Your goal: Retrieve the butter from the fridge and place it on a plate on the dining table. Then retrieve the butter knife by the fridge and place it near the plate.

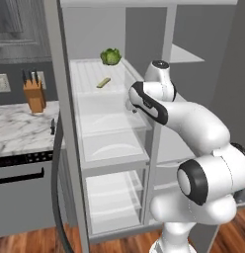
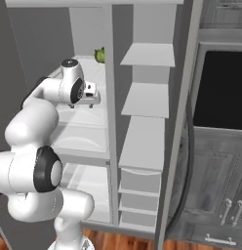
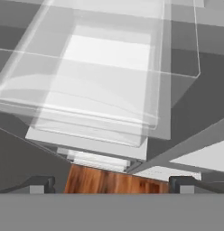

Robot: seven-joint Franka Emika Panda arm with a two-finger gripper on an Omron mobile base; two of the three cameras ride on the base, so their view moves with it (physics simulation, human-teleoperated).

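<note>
The fridge [image 1: 68,123] stands open with its white shelves showing. The butter [image 1: 103,82], a small pale-yellow stick, lies on the top shelf, in front of a green leafy vegetable [image 1: 110,56]. My gripper [image 2: 93,103] hangs at the front edge of that shelf level, below and to the right of the butter, pointing down. In the hand view the gripper [image 3: 111,185] is open, with nothing between its fingertips [image 3: 41,184]; clear fridge drawers and wood floor lie below. The butter knife [image 1: 52,126] lies dark on the marble counter beside the fridge. The plate and dining table are out of view.
A wooden knife block [image 1: 34,93] stands on the counter [image 1: 20,129] left of the fridge, above a dishwasher [image 1: 20,197]. The shelves of the fridge's other compartment [image 2: 145,100] sit right of the arm. A built-in oven [image 2: 224,88] and grey cabinets are further right.
</note>
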